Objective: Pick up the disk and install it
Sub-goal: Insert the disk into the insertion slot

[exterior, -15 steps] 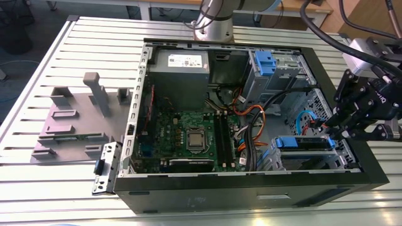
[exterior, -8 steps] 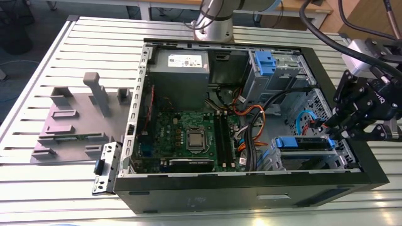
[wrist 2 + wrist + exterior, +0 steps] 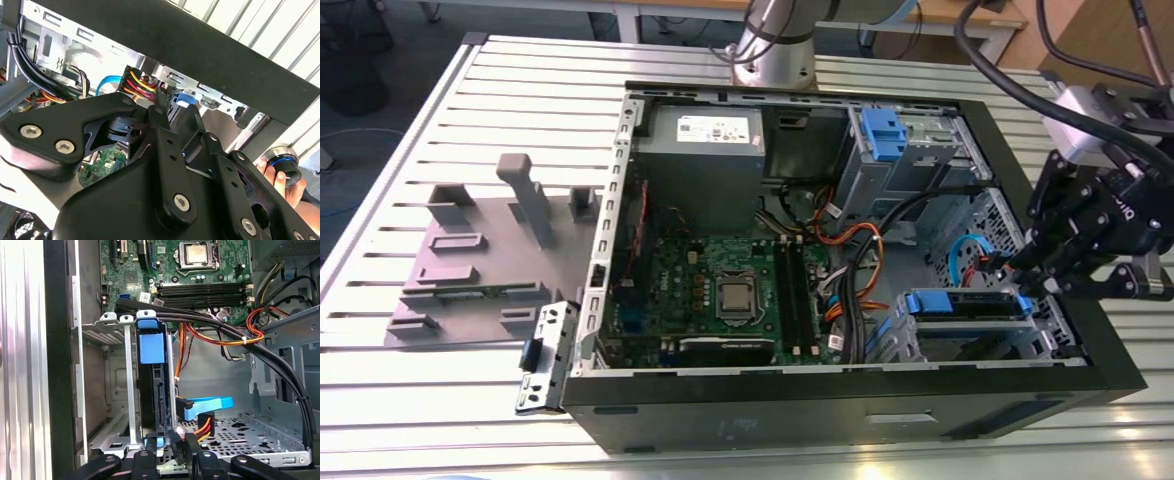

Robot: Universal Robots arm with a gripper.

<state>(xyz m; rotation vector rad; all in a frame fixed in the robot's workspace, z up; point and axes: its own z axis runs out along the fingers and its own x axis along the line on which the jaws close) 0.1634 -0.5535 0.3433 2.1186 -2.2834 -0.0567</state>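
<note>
Open tower computer case on its side on a slatted metal table, with the motherboard exposed. At the exterior view's right, black gripper set over the case wall at the drive cage nearest the case's front. The disk seated in that cage, blue carrier frame uppermost, its end touching the gripper.

In the first wrist view, the disk edge-on between the cage's metal rails, blue tab at its far end, near end between the tips of the gripper. Fingers drawn close together, one on each side of the carrier's near end, not yet clamped on it. Blue flat cable and orange-yellow wire bundle just beside the disk.

Grey fixture block on the table at the exterior view's left, beside the case's outer wall.
</note>
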